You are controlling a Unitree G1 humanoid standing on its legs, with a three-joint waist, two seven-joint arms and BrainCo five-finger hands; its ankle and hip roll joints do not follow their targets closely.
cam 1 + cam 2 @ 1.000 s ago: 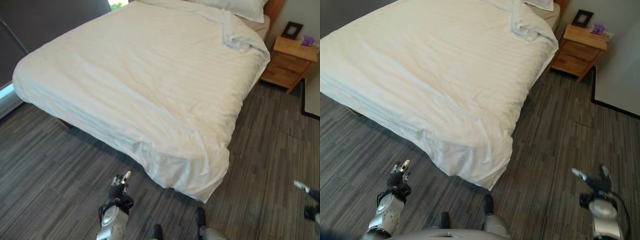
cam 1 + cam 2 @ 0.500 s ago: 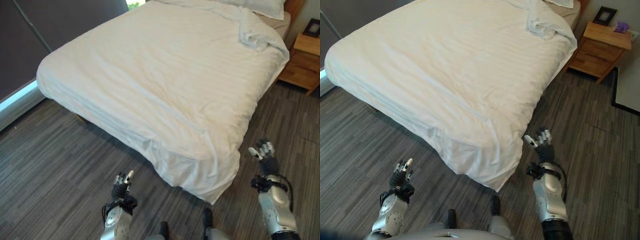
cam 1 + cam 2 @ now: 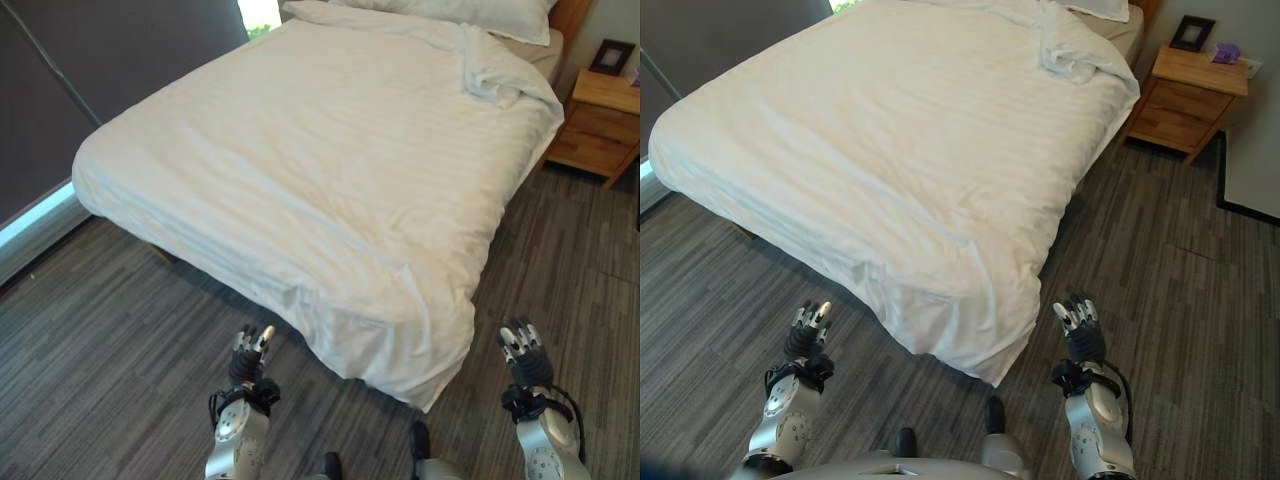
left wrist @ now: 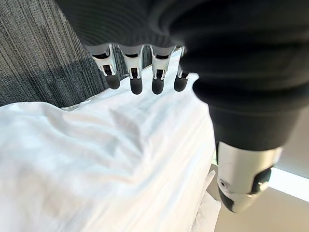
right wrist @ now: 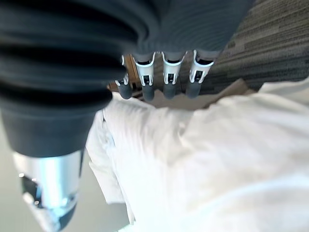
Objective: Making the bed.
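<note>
Two hands hover above the grey striped carpet (image 3: 110,340), either side of the near corner of the white striped duvet (image 3: 320,170). The left hand (image 3: 250,357) sits at ten o'clock from that drooping corner, the right hand (image 3: 523,352) at two o'clock; both hold their fingers straight and apart, grasping nothing. The duvet covers the bed, bunched into a crumpled fold (image 3: 500,80) at one o'clock by the white pillow (image 3: 470,14). Just beside it stands a wooden nightstand (image 3: 597,125) carrying a dark picture frame (image 3: 611,56).
</note>
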